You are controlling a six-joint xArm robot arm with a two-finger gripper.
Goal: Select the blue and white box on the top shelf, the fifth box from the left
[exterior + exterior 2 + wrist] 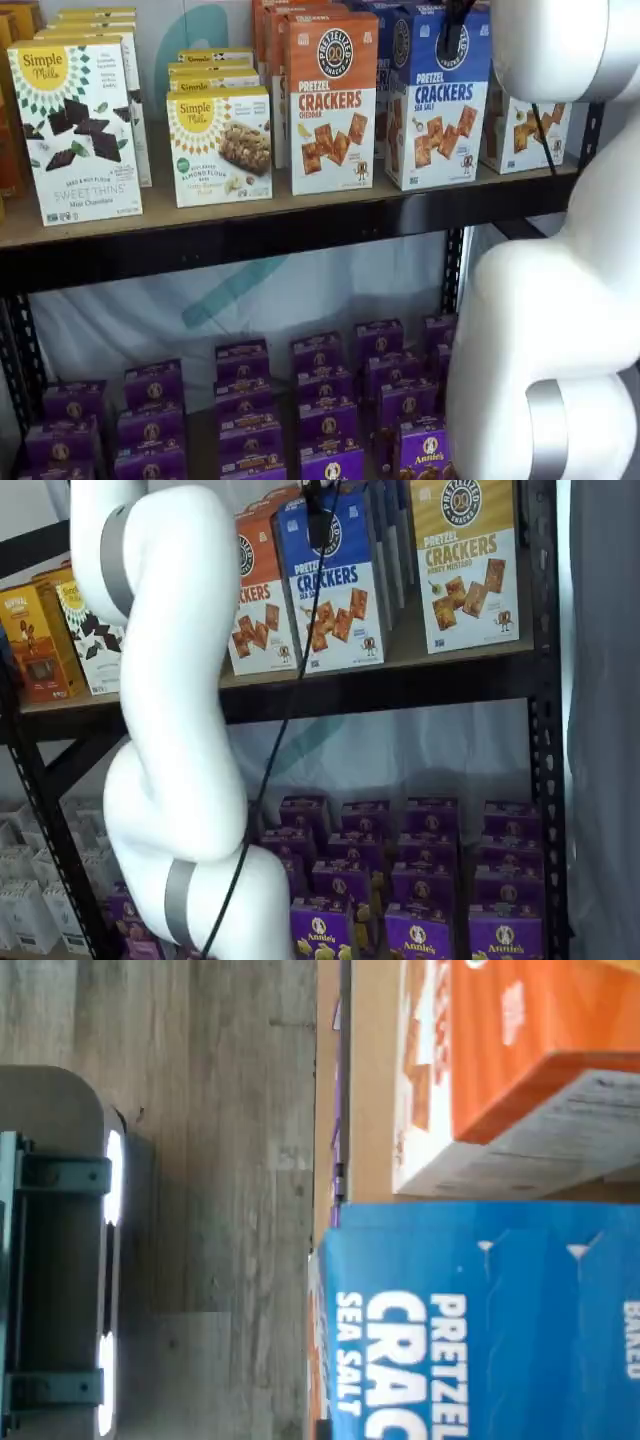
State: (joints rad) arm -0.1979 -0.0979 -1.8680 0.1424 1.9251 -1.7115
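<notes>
One tall blue and white carton [437, 95] stands on the tan wooden top shelf [250, 215], directly below the black-fingered gripper [455, 25], whose spread cannot be judged. The orange cheddar carton [332, 100] stands close beside it; descend centred, avoiding that neighbour.

Printed cardboard is forming the blue and white box [437, 100] — its faces are showing a faint satin sheen — and the orange cheddar box [333, 100] beside it is looking alike. The top shelf [150, 215] is presenting a tan, matt wooden board over a black, matt-painted metal rail. The robot arm [175, 710] is gleaming as smooth, glossy white plastic with grey bands.
</notes>
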